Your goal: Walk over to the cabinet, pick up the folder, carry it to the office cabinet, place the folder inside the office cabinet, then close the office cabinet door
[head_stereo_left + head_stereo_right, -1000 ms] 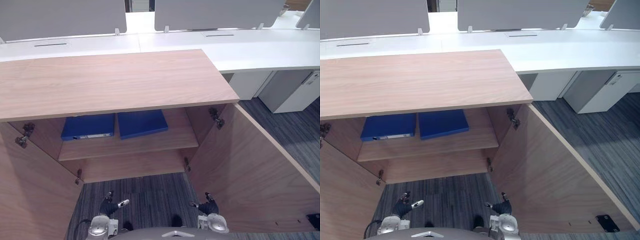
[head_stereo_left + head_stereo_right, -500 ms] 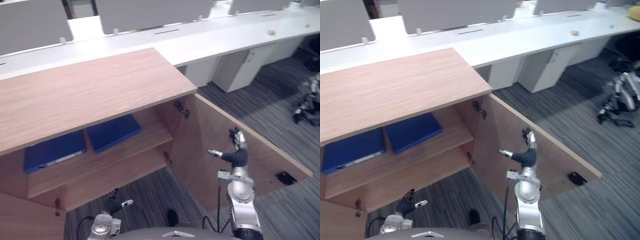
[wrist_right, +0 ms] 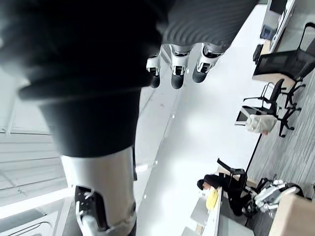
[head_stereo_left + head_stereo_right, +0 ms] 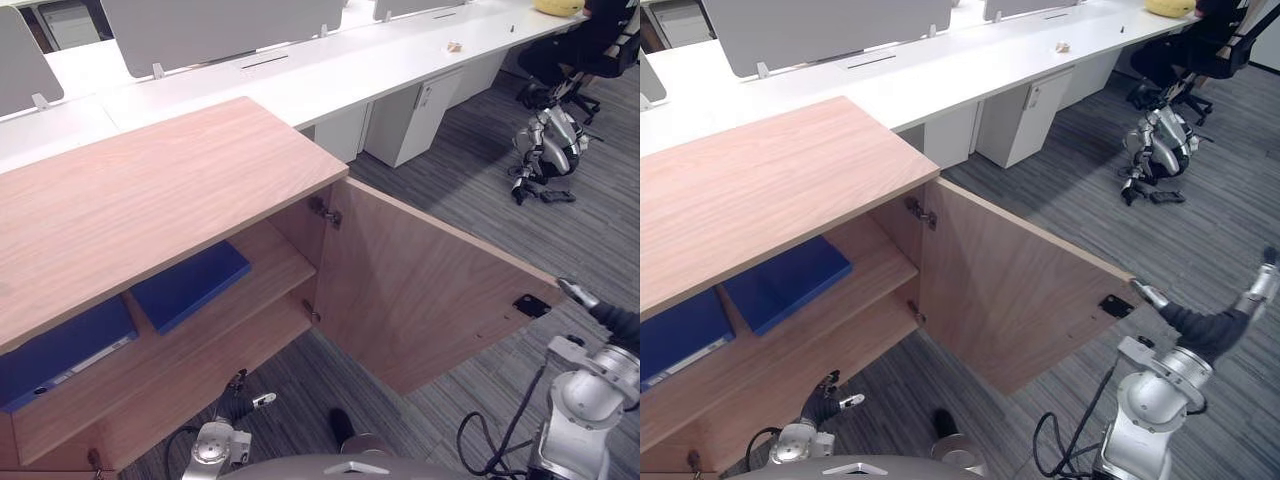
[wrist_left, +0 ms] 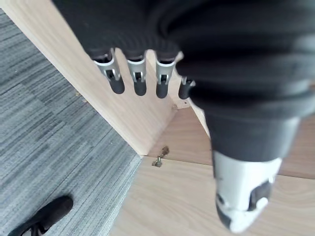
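Inside the wooden cabinet, the upper shelf carries two blue folders lying flat, just beside each other: the right folder and the left folder. Behind the cabinet, the long white desk bears a small pale object and a yellow object. On the grey striped carpet sits a second silver-grey robot near a black office chair.
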You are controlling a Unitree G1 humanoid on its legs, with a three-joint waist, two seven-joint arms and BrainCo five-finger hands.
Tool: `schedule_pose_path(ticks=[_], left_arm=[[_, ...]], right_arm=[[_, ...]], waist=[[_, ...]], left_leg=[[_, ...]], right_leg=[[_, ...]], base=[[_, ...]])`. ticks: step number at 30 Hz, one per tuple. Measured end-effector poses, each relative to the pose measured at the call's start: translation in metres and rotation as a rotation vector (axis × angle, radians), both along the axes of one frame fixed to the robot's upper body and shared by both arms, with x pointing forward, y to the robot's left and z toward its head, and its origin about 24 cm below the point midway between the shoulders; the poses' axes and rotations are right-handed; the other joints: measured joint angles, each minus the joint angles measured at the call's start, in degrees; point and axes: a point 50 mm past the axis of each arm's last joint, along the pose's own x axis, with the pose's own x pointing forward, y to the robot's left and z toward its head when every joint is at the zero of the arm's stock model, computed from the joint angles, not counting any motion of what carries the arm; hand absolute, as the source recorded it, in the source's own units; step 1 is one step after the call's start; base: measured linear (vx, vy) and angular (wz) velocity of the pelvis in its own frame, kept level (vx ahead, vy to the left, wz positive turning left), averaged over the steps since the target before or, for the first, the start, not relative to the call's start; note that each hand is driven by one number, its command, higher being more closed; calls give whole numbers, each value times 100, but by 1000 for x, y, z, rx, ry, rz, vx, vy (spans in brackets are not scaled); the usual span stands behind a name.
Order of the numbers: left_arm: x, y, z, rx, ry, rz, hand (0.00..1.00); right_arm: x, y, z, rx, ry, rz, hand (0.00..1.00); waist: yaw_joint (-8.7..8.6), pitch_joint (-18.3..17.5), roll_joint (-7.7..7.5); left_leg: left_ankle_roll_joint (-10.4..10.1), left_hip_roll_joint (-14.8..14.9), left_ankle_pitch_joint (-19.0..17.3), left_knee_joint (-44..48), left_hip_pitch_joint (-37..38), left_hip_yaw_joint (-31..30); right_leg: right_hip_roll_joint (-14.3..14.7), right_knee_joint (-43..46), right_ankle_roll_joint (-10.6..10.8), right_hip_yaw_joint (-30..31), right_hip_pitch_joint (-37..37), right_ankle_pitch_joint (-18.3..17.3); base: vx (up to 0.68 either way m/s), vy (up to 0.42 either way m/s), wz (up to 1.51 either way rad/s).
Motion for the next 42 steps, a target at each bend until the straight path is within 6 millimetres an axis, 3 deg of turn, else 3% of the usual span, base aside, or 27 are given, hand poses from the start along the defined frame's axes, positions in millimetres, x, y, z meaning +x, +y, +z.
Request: schedule_pose_path(ticks=[10, 18, 22, 26, 31, 42], left_arm=[[-1, -1, -1, 0, 5, -11, 0], [-1, 1, -1, -11, 9, -35, 0], [-1, 1, 0, -17, 9, -47, 0], [-1, 6, 0, -9, 13, -72, 0], [-1, 9, 0, -2, 16, -98, 0], [8, 3, 4, 0, -17, -141, 0]], right_arm=[[-11, -10, 4, 34, -76, -51, 0], [-9, -31, -50, 269, 72, -11, 0], [-10, -38, -61, 328, 99, 4, 0], [-8, -47, -58, 338, 85, 21, 0], [4, -55, -62, 384, 80, 50, 0], [53, -42, -62, 416, 111, 228, 0]], waist=[[-153, -50, 5], [-149, -66, -1], [-144, -58, 29], [-122, -34, 151], [-102, -7, 260], [71, 298, 457]], left_leg=[[98, 28, -224, 417, -241, -104], [117, 58, -272, 556, -326, -121], [117, 74, -284, 602, -357, -151], [118, 65, -282, 591, -354, -160], [125, 40, -276, 561, -376, -205], [231, -39, -139, 460, -422, -480]], right_leg=[[-80, 182, 7, -47, -105, -7], [-89, 224, 5, -75, -153, -6], [-101, 223, -49, -180, -146, -43], [-121, 198, -169, -261, -147, -128], [-155, 101, -170, -350, -124, -128], [-187, -110, -13, -514, -48, -20]], base=[[-23, 3, 4], [0, 0, 0], [8, -12, 3], [3, -1, 1], [25, 0, 5], [36, -11, 5]])
